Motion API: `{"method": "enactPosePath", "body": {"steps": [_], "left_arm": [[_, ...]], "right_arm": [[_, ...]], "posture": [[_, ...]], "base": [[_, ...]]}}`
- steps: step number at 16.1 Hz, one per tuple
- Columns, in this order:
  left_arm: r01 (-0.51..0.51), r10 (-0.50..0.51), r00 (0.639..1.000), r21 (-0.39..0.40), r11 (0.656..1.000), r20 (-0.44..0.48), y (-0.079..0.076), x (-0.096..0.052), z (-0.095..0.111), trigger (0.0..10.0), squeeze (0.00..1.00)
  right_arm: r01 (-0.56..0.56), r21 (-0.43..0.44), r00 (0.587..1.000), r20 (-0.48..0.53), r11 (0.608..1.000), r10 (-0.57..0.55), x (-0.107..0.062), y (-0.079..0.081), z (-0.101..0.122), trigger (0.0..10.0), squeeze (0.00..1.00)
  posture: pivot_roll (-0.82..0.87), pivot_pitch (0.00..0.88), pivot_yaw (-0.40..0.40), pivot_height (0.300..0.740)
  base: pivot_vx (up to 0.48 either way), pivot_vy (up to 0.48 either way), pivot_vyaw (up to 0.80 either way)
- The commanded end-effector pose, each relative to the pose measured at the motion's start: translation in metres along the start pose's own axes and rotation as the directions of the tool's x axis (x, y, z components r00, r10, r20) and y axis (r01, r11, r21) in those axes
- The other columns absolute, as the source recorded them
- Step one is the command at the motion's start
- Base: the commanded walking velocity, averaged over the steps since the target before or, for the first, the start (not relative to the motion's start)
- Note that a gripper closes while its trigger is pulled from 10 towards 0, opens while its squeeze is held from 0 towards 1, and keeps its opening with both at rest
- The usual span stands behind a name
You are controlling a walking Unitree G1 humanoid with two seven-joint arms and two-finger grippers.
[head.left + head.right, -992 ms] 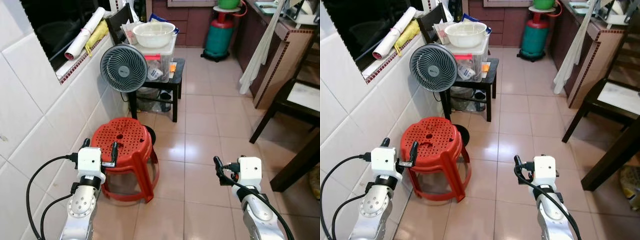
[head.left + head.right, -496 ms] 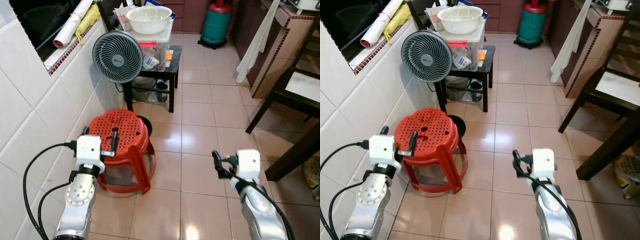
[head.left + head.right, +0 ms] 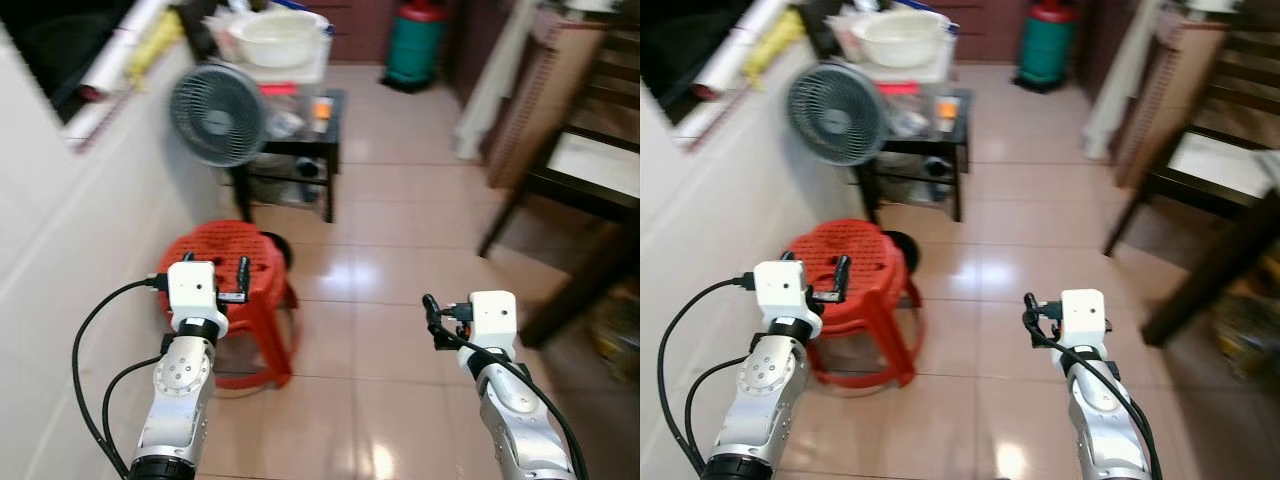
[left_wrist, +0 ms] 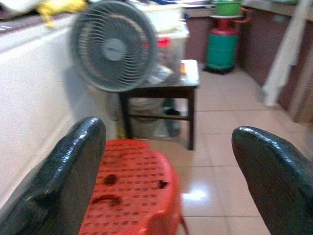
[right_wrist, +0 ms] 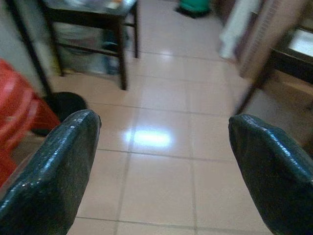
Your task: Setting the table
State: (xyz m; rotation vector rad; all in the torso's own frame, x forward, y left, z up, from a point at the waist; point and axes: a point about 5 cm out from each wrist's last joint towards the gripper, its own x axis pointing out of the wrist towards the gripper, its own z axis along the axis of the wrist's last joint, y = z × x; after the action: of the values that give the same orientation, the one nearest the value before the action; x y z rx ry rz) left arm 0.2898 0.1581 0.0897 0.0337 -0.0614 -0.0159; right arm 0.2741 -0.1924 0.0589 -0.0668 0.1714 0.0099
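A white bowl (image 3: 270, 35) sits on a clear plastic box on a small black side table (image 3: 330, 108) far ahead on the left. A dark wooden table and chair (image 3: 590, 165) stand at the right. My left gripper (image 4: 168, 137) is held up over the near edge of a red stool (image 3: 215, 250); its fingers (image 4: 73, 176) stand wide apart with nothing between them. My right gripper (image 5: 161, 127) hangs over bare floor tiles, open and empty. The head views are blurred.
A grey fan (image 3: 210, 122) stands by the side table, against the white tiled wall (image 3: 60, 250) on my left. A green gas cylinder (image 3: 412, 45) is at the far end. A white cloth (image 3: 490, 90) hangs off the counter at the right.
The whole picture has shifted and blurred, so the camera has moved. Both arms keep the same raised pose with fingers apart.
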Motion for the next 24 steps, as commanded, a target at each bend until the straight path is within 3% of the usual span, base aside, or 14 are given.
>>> {"method": "enactPosePath", "body": {"steps": [1, 6, 12, 24], "left_arm": [[0.02, -0.02, 1.0, 0.005, 1.0, 0.004, 0.001, 0.001, 0.003, 10.0, 0.0], [0.027, -0.028, 1.0, -0.046, 0.999, -0.004, 0.004, 0.005, 0.007, 10.0, 0.0], [0.182, -0.184, 0.983, -0.087, 0.979, -0.008, -0.006, 0.009, 0.008, 10.0, 0.0], [0.202, -0.206, 0.978, -0.102, 0.974, -0.032, -0.006, 0.007, 0.001, 10.0, 0.0]], "right_arm": [[-0.021, 0.005, 0.999, 0.026, 1.0, 0.021, 0.001, 0.007, 0.008, 10.0, 0.0], [-0.028, 0.004, 0.999, 0.016, 1.0, 0.028, -0.004, 0.012, 0.007, 10.0, 0.0], [0.006, 0.038, 1.0, 0.01, 0.999, -0.006, -0.012, 0.015, 0.004, 10.0, 0.0], [0.007, 0.027, 1.0, 0.017, 1.0, -0.007, -0.012, 0.015, 0.008, 10.0, 0.0]], "posture": [[-0.16, 0.114, 0.028, 0.74], [-0.15, 0.159, 0.042, 0.74], [-0.18, 0.171, 0.095, 0.74], [-0.17, 0.163, 0.082, 0.74]], "base": [[0.0, 0.0, -0.78], [0.0, 0.0, -0.78], [0.04, 0.0, -0.78], [0.246, 0.0, -0.78]]}}
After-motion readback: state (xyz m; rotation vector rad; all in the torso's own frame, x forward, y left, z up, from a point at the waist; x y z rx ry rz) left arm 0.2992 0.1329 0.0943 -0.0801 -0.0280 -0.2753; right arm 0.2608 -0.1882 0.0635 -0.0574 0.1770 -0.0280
